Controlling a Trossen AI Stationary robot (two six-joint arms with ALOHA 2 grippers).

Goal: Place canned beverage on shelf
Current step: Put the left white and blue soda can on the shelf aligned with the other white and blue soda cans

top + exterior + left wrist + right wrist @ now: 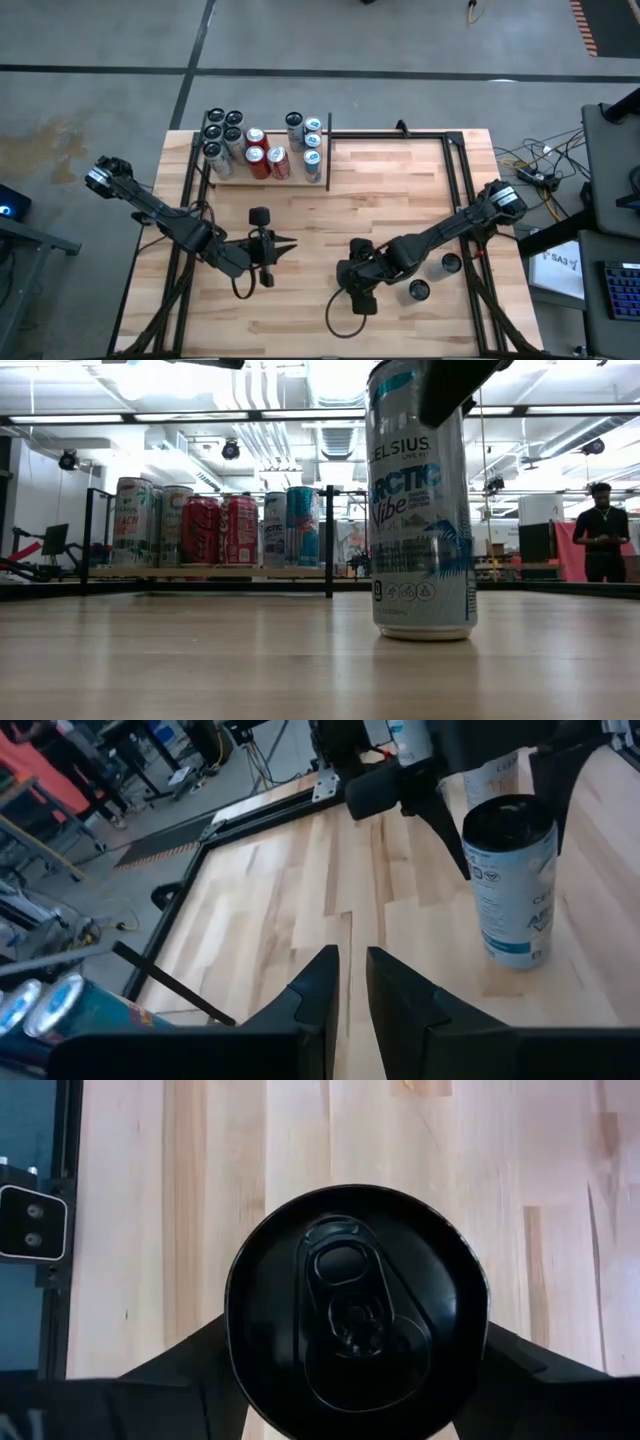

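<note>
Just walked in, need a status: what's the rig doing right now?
The right pincer sits straight above an upright white-and-blue can on the table, one finger on either side of its top, not clearly gripping. The left pincer is shut, idle at mid-table. The shelf at the back already holds about a dozen cans.

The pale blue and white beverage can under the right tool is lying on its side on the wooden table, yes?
No. The pale blue and white beverage can under the right tool stands upright on the wooden table, as the low view shows.
</note>
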